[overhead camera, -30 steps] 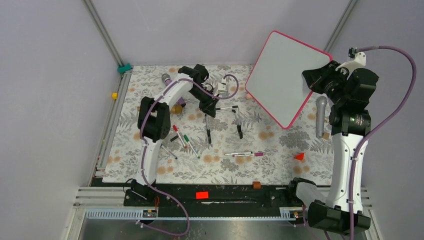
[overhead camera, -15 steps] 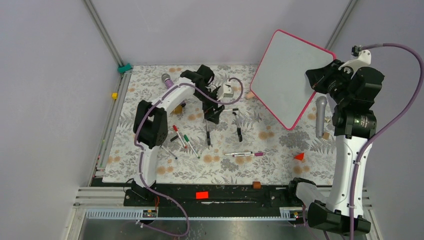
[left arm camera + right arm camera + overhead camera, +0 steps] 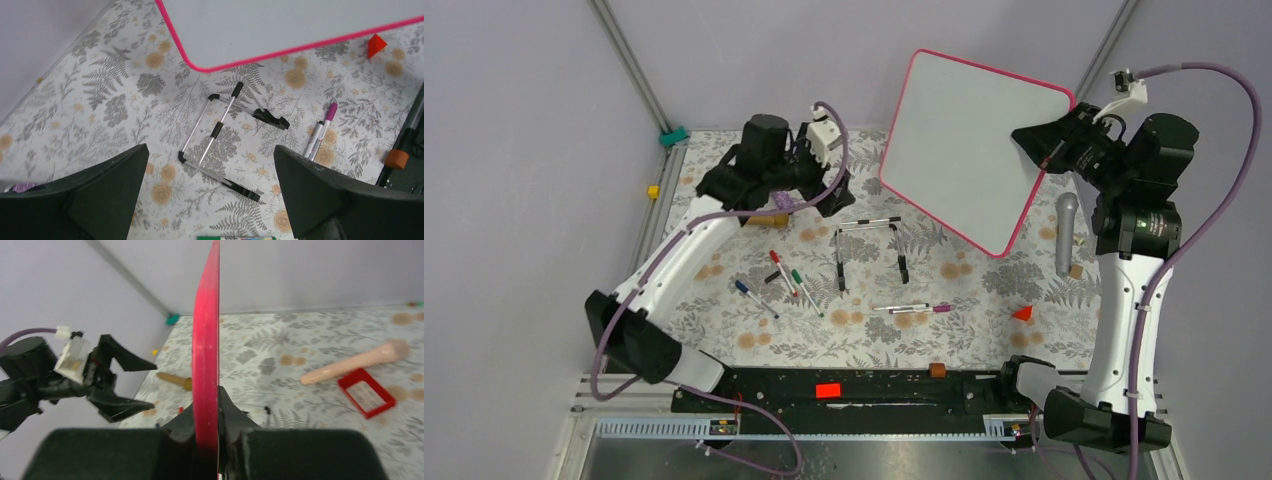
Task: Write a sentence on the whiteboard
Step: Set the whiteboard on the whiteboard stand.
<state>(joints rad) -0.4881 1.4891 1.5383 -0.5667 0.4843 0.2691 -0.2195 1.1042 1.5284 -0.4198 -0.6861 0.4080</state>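
We find the board [image 3: 969, 150] up off the surface [image 3: 984, 335], held by the right arm alone. The right fingers [image 3: 234, 430] pinch its right-hand edge, and in the right wrist view the pink frame runs straight up from between them, edge-on. From above, the board hangs tilted, one rounded corner reaching left over the wire stand [image 3: 869, 222], which stands upright on the surface and carries nothing. The face turned to the top camera is blank, so we judge the sentence not yet begun.

The left fingers [image 3: 107, 180] are spread wide and hold nothing. They hover over the back left of the surface, angled down and to the right. The board lies to their right and a little higher, its nearest corner close by but apart from them.

As we read it, the next move turns on a pen. The markers lie on the surface below the left fingers and on their near side. The red marker [image 3: 779, 268] and green marker [image 3: 802, 285] sit side by side, long axes running from back left to near right. The blue marker [image 3: 749, 293] lies just left of them on much the same slant. The pink-capped marker [image 3: 914, 308] lies further right, across the surface near the centre. The left arm is free and nearer to all of them, while the right is taken up with the board. We expect the left fingers would need to turn downward and close across a barrel, not along it. Whether the board goes to the stand first, we cannot tell.
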